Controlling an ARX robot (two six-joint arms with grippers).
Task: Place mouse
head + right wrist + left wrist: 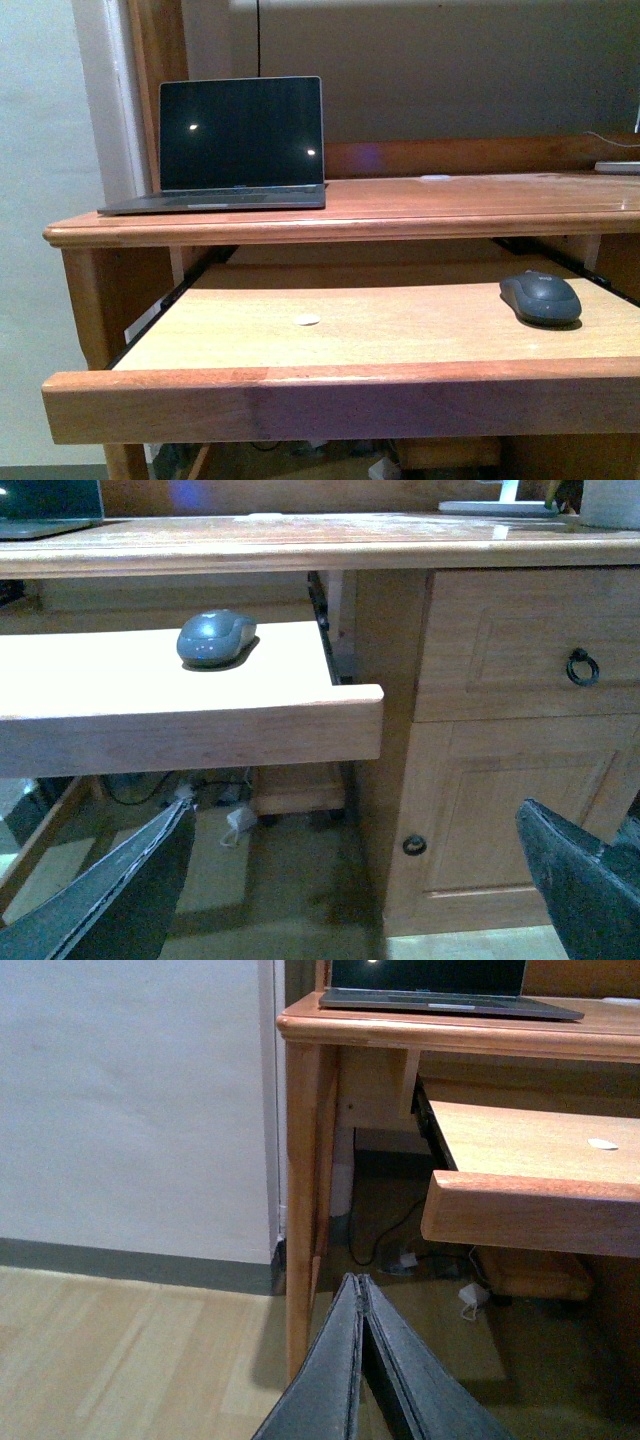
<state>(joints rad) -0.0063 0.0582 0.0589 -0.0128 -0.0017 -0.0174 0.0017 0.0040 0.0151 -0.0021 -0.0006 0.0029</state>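
Note:
The dark grey mouse (541,297) lies on the right part of the pulled-out keyboard tray (330,330); the right wrist view shows the mouse (214,638) on that tray too, near its end. My right gripper (355,880) hangs open below and in front of the tray, nothing between its fingers (110,895). My left gripper (358,1290) is shut and empty, low by the desk's left leg (303,1190), away from the mouse. Neither arm appears in the front view.
An open laptop (236,145) with a dark screen stands at the left of the desktop (450,205). A small white disc (307,320) lies mid-tray. Drawer and cabinet door with ring pulls (582,667) sit on the right. Cables and plugs (440,1275) lie under the desk.

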